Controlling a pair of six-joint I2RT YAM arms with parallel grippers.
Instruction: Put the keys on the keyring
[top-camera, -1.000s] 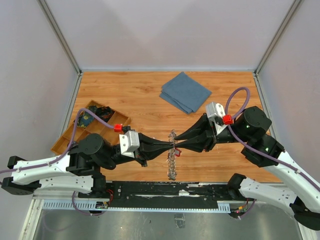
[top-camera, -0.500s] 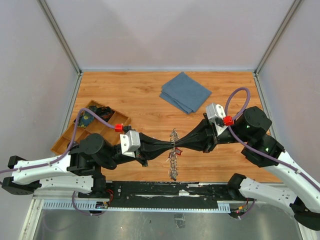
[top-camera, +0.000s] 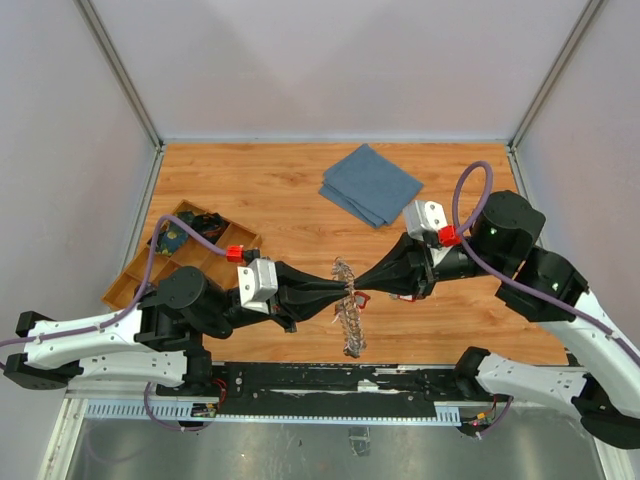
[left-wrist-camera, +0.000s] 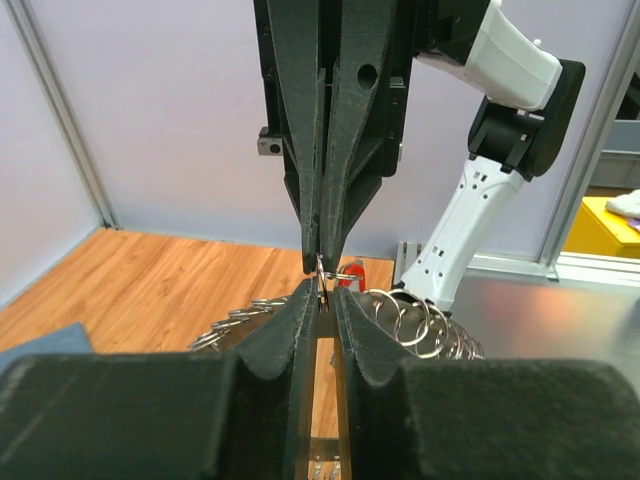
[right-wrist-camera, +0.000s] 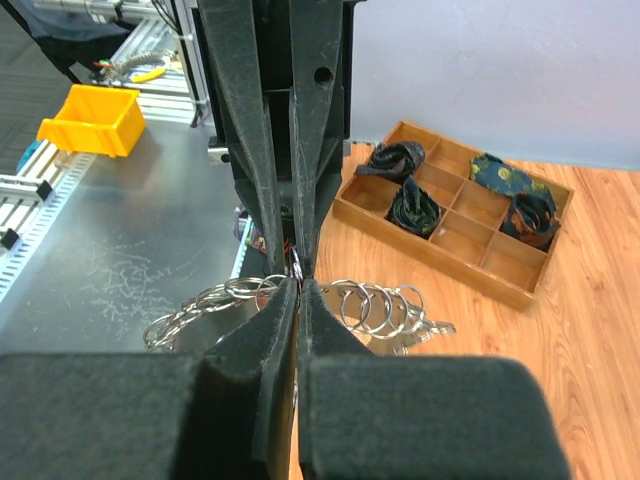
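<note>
At lower centre of the overhead view, left gripper (top-camera: 341, 292), starting to open, and right gripper (top-camera: 362, 289), pinched shut, tip to tip on the keyring (top-camera: 348, 325), have tilted it; red key (top-camera: 360, 303) apparently mid-threading

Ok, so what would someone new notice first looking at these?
The two arms meet tip to tip near the table's front edge. The left gripper is starting to open and the right gripper is pinched shut on the keyring, a silvery cluster of loops. Behind them a folded blue cloth lies on the wood, and a compartmented wooden tray sits on the left side.
</note>
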